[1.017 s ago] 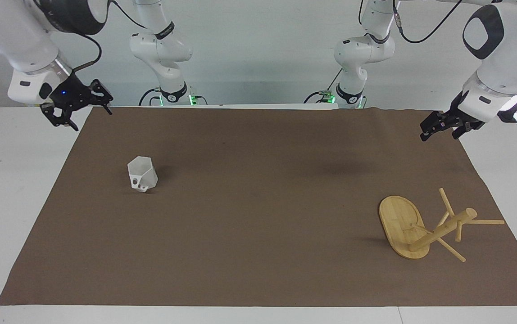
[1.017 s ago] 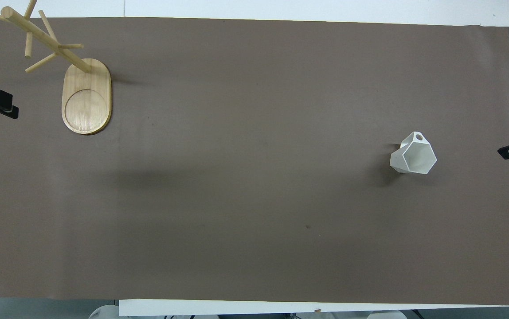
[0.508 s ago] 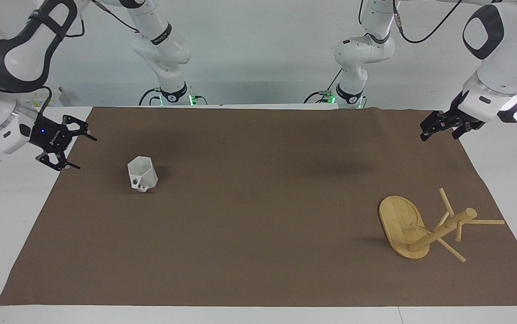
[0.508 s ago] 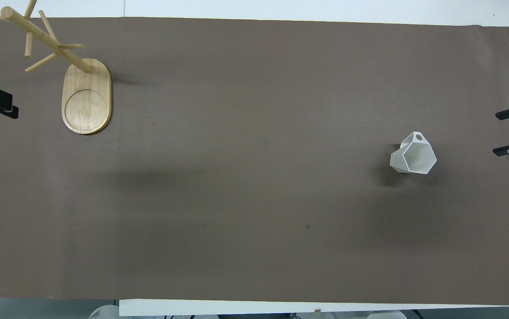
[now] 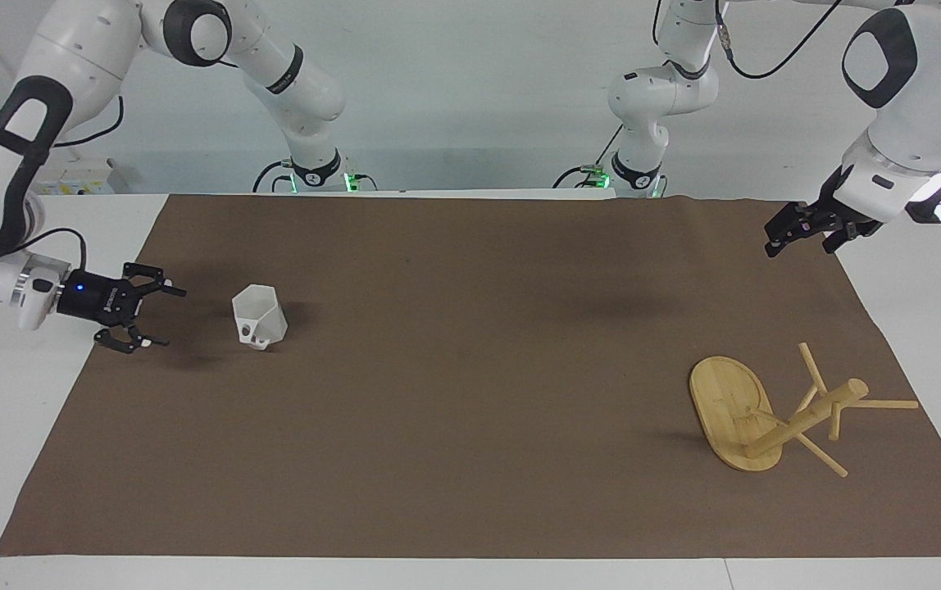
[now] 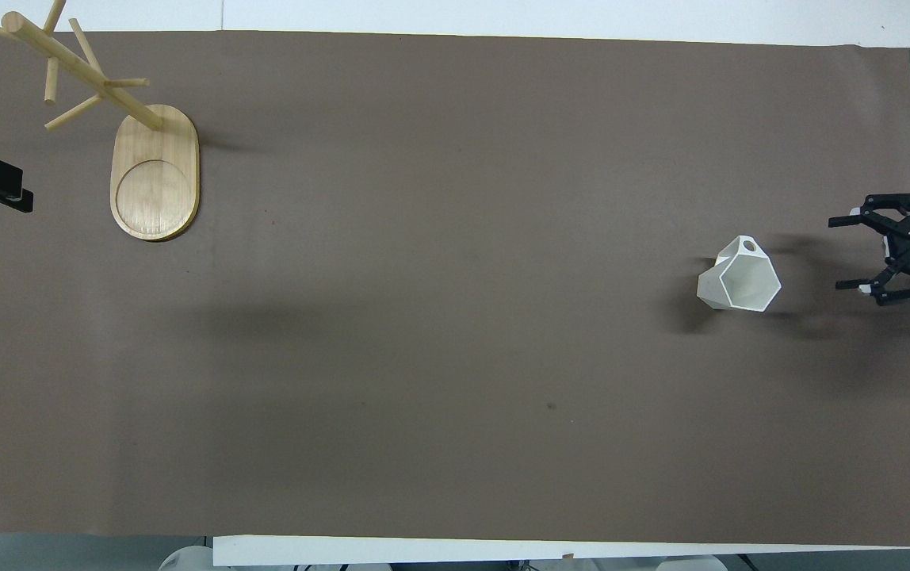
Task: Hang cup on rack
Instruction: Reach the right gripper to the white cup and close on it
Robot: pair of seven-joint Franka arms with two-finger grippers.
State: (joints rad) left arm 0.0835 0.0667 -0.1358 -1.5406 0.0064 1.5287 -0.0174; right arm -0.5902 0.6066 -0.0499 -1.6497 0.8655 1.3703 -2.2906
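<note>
Right pincer [image 5: 162, 315], fingers spread wide and holding nothing, is low over the brown mat [image 5: 470, 369], beside the upright cup [image 5: 259, 317]. Rack [image 5: 774, 414] stands at the left arm's end of the bench. Left pincer [image 5: 774, 242] waits, apparently closed.

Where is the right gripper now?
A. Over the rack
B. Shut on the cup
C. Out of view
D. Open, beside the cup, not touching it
D: the right gripper is open and low over the mat, a gap short of the cup, toward the right arm's end of the table.
</note>
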